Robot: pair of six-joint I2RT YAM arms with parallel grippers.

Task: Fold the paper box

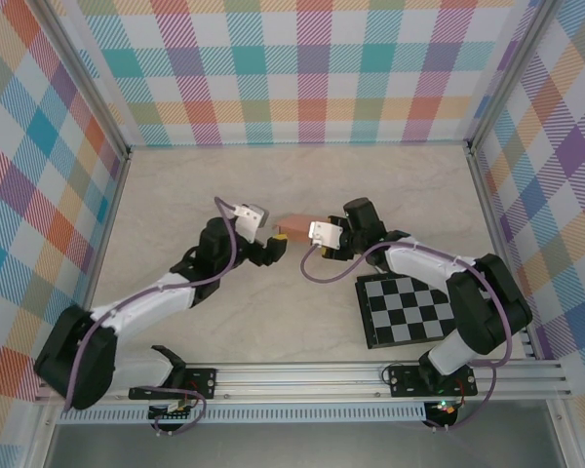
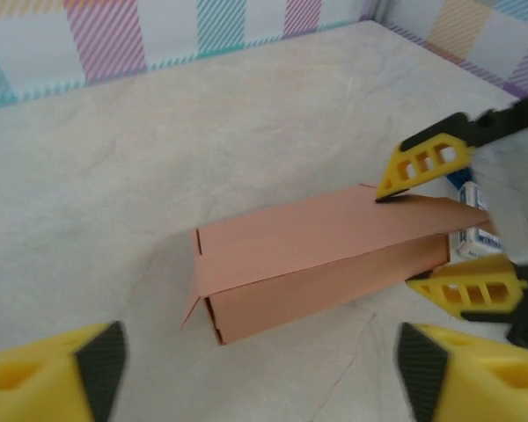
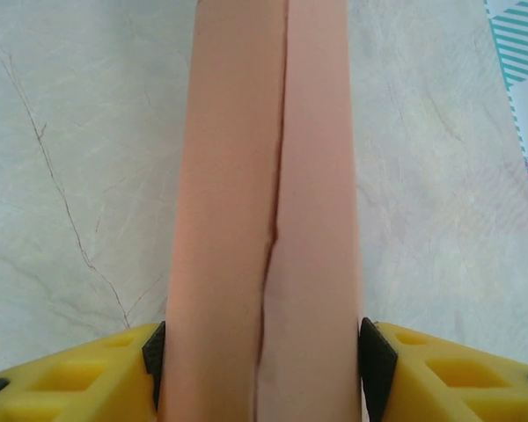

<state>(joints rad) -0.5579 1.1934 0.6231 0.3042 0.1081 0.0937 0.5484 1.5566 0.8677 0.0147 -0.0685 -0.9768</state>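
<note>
Paper box seam up close, right end effector gripping its sides

The right gripper was clamped across one end of the paper box, so that end was closed to any approach. At the box's opposite end the left gripper stood with jaws wide apart, a strip of bare table lying between it and the box. Both long sides of the box were flanked by bare table, and the checkered board lay well apart from the box, nearer the robot's base than the right gripper.
</note>
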